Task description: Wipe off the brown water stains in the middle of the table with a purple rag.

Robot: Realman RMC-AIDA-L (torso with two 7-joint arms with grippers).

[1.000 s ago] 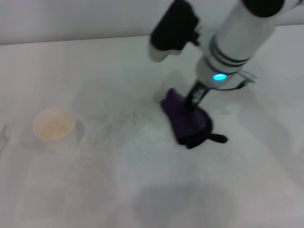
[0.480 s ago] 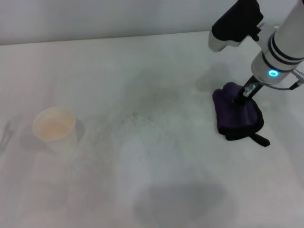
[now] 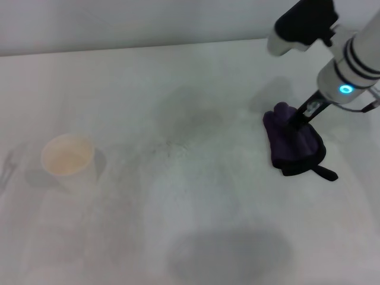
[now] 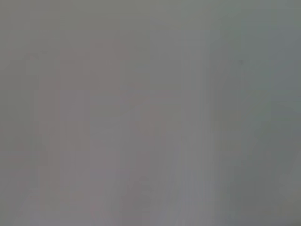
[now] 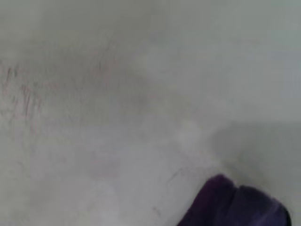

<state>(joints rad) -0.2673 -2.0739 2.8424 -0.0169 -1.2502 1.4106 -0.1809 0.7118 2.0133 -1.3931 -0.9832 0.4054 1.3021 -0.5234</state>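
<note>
The purple rag (image 3: 292,144) lies bunched on the white table (image 3: 196,225) at the right, its black loop tail pointing to the front right. My right gripper (image 3: 301,119) reaches down into the rag's top and is shut on it. An edge of the rag also shows in the right wrist view (image 5: 235,207). No tan-brown puddle shows anywhere on the table. Only a faint grey speckled smudge (image 3: 172,145) marks the middle. My left gripper is out of view; the left wrist view shows a blank grey surface.
A white paper cup (image 3: 68,159) with pale tan liquid stands at the left of the table. The table's far edge meets a grey wall behind. A soft shadow lies on the near middle of the table.
My right gripper dragged the rag from the table's middle to the right. In the last half second it has hardly moved, only shifting the rag's top a little to the left.
</note>
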